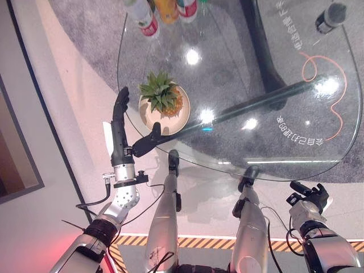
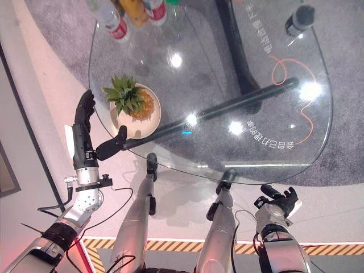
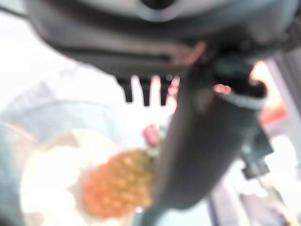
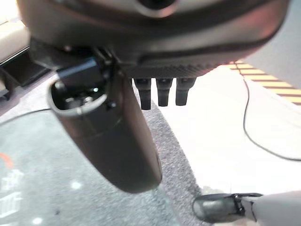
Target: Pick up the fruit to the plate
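The pineapple [image 1: 166, 98] is lying on the cream plate [image 1: 183, 116] (leafy crown upward) on the glass surface [image 1: 239, 85]. The left hand [image 1: 120, 128] is hovering beside it, fingers straight, released. The right hand [image 1: 309, 199] is hanging low, relaxed.

Two silver-grey forearms are seen, each ended by a dark hand — the left hand [image 1: 121, 132] long and black, with a silver clamp ring at its wrist. The right hand [image 1: 310, 199] is dark and compact above a black cuff.
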Controlling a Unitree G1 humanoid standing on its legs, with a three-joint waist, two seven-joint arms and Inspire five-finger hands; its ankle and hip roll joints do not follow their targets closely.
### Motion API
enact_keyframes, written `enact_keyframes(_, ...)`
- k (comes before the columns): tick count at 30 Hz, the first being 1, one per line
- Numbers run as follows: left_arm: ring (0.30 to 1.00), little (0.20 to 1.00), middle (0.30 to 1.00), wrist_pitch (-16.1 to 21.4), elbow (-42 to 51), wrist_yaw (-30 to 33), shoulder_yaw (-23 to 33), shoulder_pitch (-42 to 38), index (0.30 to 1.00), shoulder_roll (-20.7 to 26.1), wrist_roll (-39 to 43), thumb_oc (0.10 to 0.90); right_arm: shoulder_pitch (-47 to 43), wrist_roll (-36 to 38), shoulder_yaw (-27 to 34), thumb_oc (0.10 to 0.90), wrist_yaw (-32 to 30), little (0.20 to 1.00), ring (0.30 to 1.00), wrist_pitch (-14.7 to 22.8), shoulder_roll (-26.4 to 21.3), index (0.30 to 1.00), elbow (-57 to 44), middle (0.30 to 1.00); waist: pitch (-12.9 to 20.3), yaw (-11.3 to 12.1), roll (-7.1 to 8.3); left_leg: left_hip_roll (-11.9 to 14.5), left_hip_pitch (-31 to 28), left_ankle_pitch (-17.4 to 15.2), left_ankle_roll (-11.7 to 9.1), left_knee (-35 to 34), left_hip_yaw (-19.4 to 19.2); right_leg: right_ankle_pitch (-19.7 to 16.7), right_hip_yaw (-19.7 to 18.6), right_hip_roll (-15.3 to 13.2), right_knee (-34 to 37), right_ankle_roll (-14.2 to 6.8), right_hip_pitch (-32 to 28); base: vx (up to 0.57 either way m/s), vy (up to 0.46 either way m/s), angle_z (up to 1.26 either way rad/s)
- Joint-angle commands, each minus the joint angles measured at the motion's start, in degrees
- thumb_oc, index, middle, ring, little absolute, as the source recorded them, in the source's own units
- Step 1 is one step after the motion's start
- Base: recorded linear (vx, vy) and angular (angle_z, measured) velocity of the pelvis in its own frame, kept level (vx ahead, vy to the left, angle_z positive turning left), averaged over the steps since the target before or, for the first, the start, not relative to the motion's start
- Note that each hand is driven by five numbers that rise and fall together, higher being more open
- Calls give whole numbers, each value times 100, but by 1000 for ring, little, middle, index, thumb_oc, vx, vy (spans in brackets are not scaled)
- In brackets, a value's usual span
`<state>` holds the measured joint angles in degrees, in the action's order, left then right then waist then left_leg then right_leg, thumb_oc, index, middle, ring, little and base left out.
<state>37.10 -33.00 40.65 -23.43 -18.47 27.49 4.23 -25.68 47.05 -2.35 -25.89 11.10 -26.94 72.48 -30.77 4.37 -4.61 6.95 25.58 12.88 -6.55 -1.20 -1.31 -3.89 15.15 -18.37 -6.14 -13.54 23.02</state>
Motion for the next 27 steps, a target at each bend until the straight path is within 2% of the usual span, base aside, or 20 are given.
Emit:
enact_keyframes(1, 900, 900, 900, -39, -123, -433, 527, -39, 900, 80, 743, 800, 443, -220, 289, 800, -29, 900, 900, 102, -274, 900, -28, 900, 98, 76, 153, 293, -677, -450, -200, -136, -207, -325, 1, -14, -168, 4, -145, 27, 33, 6)
enact_keyframes(3, 900, 900, 900, -53, -390, -723, 711, 133, 900, 33, 1021, 800, 631, -328, 353, 800, 67, 900, 900, 65, -272, 900, -12, 900, 190, 45, 175, 313, -978, -415, -229, -254, -300, -355, -8, 17, 23, 19, -499, 54, 51, -1)
enact_keyframes(6, 900, 900, 900, -247, -936, -1195, 1079, 516, 900, -15, 1224, 800, 1120, -629, 426, 800, 344, 900, 900, -131, -214, 900, 65, 900, 693, -38, 230, 347, -1440, -479, -289, -346, -452, -339, -8, 82, 355, 57, -1114, 132, 88, -5)
enact_keyframes(8, 900, 900, 900, -433, -1276, -1436, 1262, 644, 900, -59, 1259, 800, 1328, -794, 452, 800, 625, 900, 900, -297, -181, 900, 157, 900, 922, -90, 265, 342, -1597, -461, -298, -380, -488, -362, -15, 109, 470, 71, -1316, 94, 65, -2)
enact_keyframes(9, 900, 900, 900, -433, -1276, -1436, 1262, 644, 900, -59, 1259, 800, 1328, -794, 452, 800, 625, 900, 900, -297, -181, 900, 157, 900, 922, -90, 265, 342, -1597, -461, -298, -380, -488, -362, -15, 109, 470, 71, -1316, 219, 89, -2)
enact_keyframes(10, 900, 900, 900, -628, -1655, -1830, 1447, 843, 900, -79, 1282, 800, 1637, -943, 463, 800, 867, 900, 900, -477, -138, 900, 249, 900, 1285, -148, 302, 379, -1820, -467, -320, -380, -566, -379, -32, 153, 615, 88, -1612, 235, 68, 0)
enact_keyframes(12, 900, 900, 900, -782, -1962, -2195, 1619, 1029, 900, -98, 1438, 800, 1926, -1127, 536, 800, 1138, 900, 900, -595, -91, 900, 378, 900, 1606, -203, 319, 409, -2055, -515, -326, -380, -644, -398, -50, 189, 755, 93, -1886, 304, 71, 4)
enact_keyframes(14, 900, 900, 900, -1011, -2119, -2473, 1735, 1169, 900, -139, 1626, 800, 2104, -1302, 591, 800, 1364, 900, 900, -749, -25, 900, 438, 900, 1792, -227, 329, 422, -2200, -564, -326, -380, -683, -399, -57, 215, 839, 92, -2052, 232, 45, -11)
enact_keyframes(16, 900, 900, 900, -1309, -2594, -3332, 1941, 1347, 900, -239, 1903, 800, 2349, -1658, 621, 800, 1652, 900, 900, -883, 102, 900, 629, 900, 2111, -284, 344, 439, -2464, -652, -317, -380, -776, -383, -57, 248, 937, 92, -2312, 250, 50, -16)
enact_keyframes(19, 900, 900, 900, -1619, -3041, -3867, 2057, 1439, 900, -309, 1885, 800, 2450, -1934, 596, 800, 1818, 900, 900, -1044, 206, 900, 822, 900, 2319, -323, 361, 463, -2701, -729, -309, -380, -870, -363, -57, 276, 1010, 86, -2537, 160, 25, -8)
enact_keyframes(23, 900, 900, 900, -2771, -3941, -4220, 2121, 1477, 900, -306, 1346, 800, 2470, -2481, 415, 800, 2192, 900, 900, -1427, 285, 900, 1044, 900, 2582, -428, 377, 511, -2976, -835, -303, -380, -999, -309, -120, 325, 1073, 80, -2760, 83, 21, -25)
enact_keyframes(27, 900, 900, 900, -3372, -4306, -4350, 2025, 1465, 900, -356, 902, 800, 2450, -2717, 201, 800, 2251, 900, 900, -1623, 410, 900, 1040, 900, 2708, -516, 394, 532, -3062, -864, -311, -380, -1060, -292, -204, 363, 1114, 92, -2833, 36, -4, -14)
